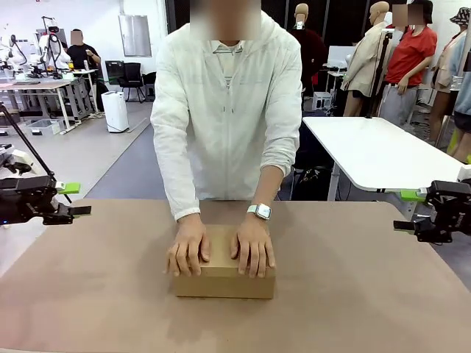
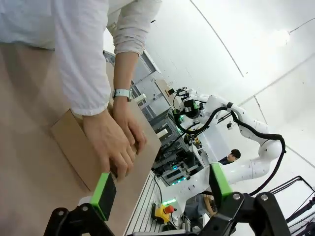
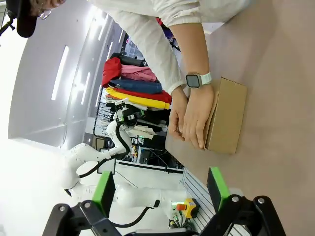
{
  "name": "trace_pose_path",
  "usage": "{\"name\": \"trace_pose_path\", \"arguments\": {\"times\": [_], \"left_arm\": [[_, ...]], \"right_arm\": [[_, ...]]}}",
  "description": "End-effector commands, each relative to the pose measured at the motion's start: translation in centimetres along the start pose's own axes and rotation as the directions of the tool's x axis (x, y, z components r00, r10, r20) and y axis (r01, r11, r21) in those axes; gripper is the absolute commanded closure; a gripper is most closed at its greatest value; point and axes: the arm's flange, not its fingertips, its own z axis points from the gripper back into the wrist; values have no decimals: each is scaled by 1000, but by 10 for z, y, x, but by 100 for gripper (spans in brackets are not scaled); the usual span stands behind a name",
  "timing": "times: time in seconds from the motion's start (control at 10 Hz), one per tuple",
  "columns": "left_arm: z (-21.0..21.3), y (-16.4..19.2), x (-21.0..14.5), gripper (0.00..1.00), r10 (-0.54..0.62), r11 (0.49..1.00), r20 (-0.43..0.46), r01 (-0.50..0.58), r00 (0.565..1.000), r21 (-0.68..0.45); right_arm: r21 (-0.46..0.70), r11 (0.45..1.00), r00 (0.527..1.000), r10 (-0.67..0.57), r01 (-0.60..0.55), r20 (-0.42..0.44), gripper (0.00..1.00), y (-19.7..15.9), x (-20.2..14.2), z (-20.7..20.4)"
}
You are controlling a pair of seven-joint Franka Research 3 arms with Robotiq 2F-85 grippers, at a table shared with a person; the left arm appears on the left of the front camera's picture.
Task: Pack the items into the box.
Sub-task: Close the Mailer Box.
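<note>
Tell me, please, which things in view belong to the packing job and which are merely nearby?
Part of the job:
- cardboard box, lid down, on the table
- the person's hands pressing on its top
- left gripper and right gripper, both open, held off at the table's sides

Just nearby:
- white table behind

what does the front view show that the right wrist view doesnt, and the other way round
Front view only: both tools at once, the left tool and right tool open at the table's side edges, and a second white table behind.

Right wrist view only: a rack of hanging clothes.

Both: the person's hands pressing on the closed box and the wristwatch.
</note>
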Motion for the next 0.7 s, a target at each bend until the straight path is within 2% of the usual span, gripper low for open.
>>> {"name": "trace_pose_path", "arguments": {"times": [0.0, 0.6], "left_arm": [[2, -1, 0, 0, -16, 1000, -3, 16, 1000, -8], [2, -1, 0, 0, -16, 1000, -3, 16, 1000, -8]], "right_arm": [[-2, 1000, 1000, -22, 22, -14, 0, 4, -2, 2], [-2, 1000, 1000, -22, 22, -14, 0, 4, -2, 2]]}}
